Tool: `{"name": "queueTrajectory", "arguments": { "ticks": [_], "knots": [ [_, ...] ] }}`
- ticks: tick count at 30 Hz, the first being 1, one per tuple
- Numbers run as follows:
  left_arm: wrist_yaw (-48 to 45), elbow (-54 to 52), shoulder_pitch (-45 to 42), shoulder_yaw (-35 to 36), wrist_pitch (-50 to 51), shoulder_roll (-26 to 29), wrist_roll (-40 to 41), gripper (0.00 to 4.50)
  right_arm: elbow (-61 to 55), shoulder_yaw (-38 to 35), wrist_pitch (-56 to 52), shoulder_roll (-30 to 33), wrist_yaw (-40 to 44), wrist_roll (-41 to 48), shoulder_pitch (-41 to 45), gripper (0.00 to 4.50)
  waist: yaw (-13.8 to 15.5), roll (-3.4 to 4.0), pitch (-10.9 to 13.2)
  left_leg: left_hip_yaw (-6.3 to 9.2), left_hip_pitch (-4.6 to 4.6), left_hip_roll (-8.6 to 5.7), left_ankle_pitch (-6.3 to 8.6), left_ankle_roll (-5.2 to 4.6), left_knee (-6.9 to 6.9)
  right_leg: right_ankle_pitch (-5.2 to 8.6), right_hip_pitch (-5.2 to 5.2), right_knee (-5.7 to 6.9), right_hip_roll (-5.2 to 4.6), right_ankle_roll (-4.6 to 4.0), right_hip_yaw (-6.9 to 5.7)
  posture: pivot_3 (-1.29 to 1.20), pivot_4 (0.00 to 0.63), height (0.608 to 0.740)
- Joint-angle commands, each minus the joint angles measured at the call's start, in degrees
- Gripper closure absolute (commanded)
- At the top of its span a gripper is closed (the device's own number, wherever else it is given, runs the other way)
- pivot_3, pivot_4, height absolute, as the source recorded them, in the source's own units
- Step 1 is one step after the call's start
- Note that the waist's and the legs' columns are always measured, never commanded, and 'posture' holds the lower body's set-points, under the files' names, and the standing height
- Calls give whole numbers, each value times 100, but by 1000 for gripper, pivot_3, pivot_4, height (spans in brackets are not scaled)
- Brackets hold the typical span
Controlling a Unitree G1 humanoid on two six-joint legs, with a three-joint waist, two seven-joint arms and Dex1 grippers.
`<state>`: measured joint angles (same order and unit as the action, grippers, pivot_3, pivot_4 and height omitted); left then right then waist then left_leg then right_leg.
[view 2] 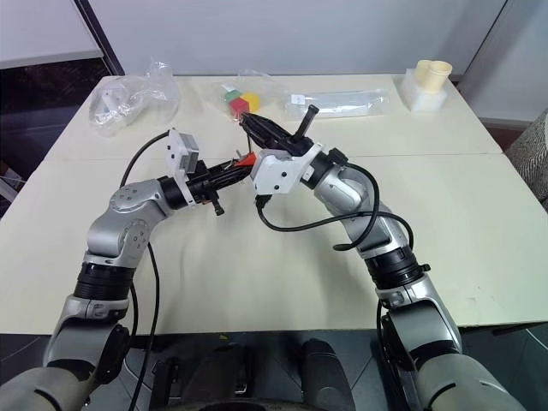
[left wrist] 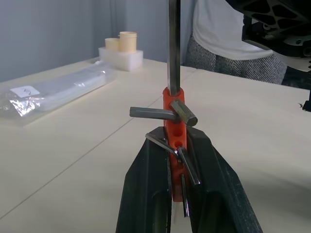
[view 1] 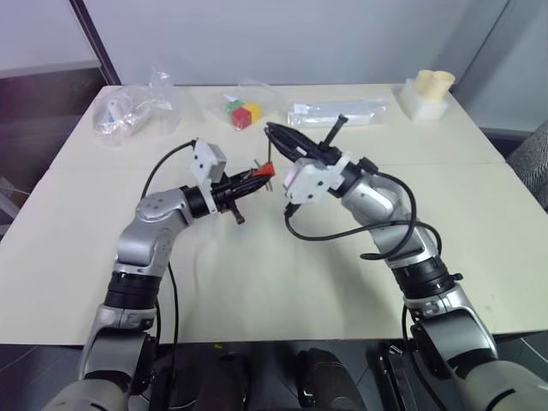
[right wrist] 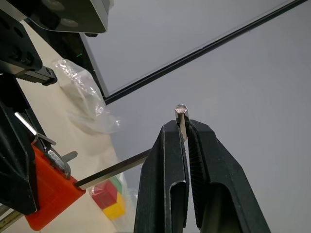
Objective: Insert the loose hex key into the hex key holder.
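My left gripper (view 1: 250,181) is shut on the red-orange hex key holder (view 1: 266,169) and holds it above the middle of the table. In the left wrist view the holder (left wrist: 174,116) stands between the two fingers with short grey keys sticking out. The loose hex key (right wrist: 114,169) is pinched by its short leg in my right gripper (right wrist: 182,127), which is shut on it. Its long leg (left wrist: 173,43) runs to the holder's free end and seems to enter the block there. The two grippers nearly meet, the right gripper (view 1: 276,135) above the holder.
Along the far edge of the cream table (view 1: 257,282) lie crumpled clear bags (view 1: 128,111), a clear bag of red, green and yellow cubes (view 1: 242,113), a long clear packet (view 1: 338,111) and a white foam block with cream cylinders (view 1: 428,94). A person in a white top is at the right.
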<state>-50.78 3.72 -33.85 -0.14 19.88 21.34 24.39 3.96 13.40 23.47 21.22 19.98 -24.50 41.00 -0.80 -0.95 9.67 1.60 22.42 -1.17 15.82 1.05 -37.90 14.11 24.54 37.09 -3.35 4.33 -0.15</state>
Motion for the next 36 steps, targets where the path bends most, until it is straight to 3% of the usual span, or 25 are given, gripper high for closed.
{"name": "queueTrajectory", "arguments": {
  "ticks": [1, 16, 19, 22, 36],
  "knots": [
    [25, -251, -98, 116, -38, 30, 104, 4500, -230, 163, 185, -32, 104, 67, 73, 4487, 0, 0, 0, 0, 0, 0, 0, 0, 0, 0, 0, 0, 0, 0, 0, 0, 150, 740],
    [-11, -258, -103, 116, 7, 39, 95, 4500, -266, 183, 224, -58, 199, 95, 41, 4487, 1, 0, 0, 0, 0, 0, 0, 0, 0, 0, 0, 0, 0, 0, 0, 0, 150, 740],
    [-5, -260, -106, 117, 13, 37, 96, 4500, -248, 184, 231, -64, 178, 78, 51, 3462, -3, 1, 0, 0, -1, 0, 0, 0, 0, 0, 0, 0, 0, 0, 0, 0, 150, 740],
    [10, -284, -99, 112, 23, 37, 102, 4500, -254, 194, 241, -43, 156, 77, 56, 2062, -3, 1, 1, 0, -1, 0, 0, 0, 0, 0, 0, 0, 1, 0, 0, 0, 150, 740],
    [19, -289, -91, 110, 58, 47, 113, 4500, -374, 87, -16, -40, 182, 263, -118, 2062, 4, 1, 0, 0, -1, 0, 0, 0, 0, 0, 0, 0, 0, 0, 0, 0, 150, 740]
  ]
}}
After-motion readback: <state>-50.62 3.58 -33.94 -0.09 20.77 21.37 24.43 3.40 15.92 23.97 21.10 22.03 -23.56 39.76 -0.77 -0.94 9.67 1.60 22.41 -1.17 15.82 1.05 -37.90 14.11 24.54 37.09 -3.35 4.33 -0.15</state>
